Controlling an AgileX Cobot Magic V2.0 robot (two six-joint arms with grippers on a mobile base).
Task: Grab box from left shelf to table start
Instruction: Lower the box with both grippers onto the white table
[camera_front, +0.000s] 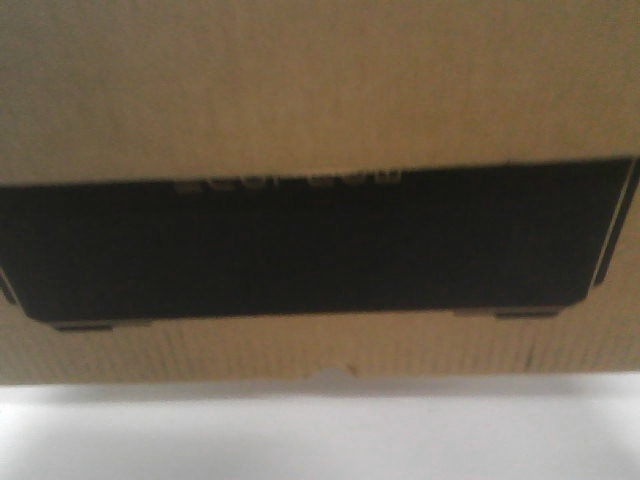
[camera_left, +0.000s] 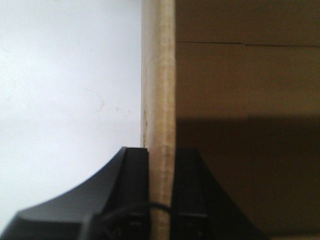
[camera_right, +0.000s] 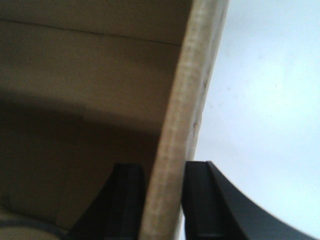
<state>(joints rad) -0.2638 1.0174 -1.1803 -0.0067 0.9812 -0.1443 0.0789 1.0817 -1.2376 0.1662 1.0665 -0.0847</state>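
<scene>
The box (camera_front: 320, 100) fills the front view — brown corrugated card, its black panel (camera_front: 310, 245) across the middle, lettering blurred along the panel's top edge. It rests on the white table (camera_front: 320, 430), seen at six o'clock. The left gripper (camera_left: 160, 200) pinches one upright wall edge; the right gripper (camera_right: 162, 200) pinches another — black fingers (camera_right: 125, 200) pressed on both faces.

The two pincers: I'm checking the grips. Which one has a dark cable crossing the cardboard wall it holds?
The left pincer: a thin dark cable crosses the box wall between its fingers. The right pincer shows none.
</scene>
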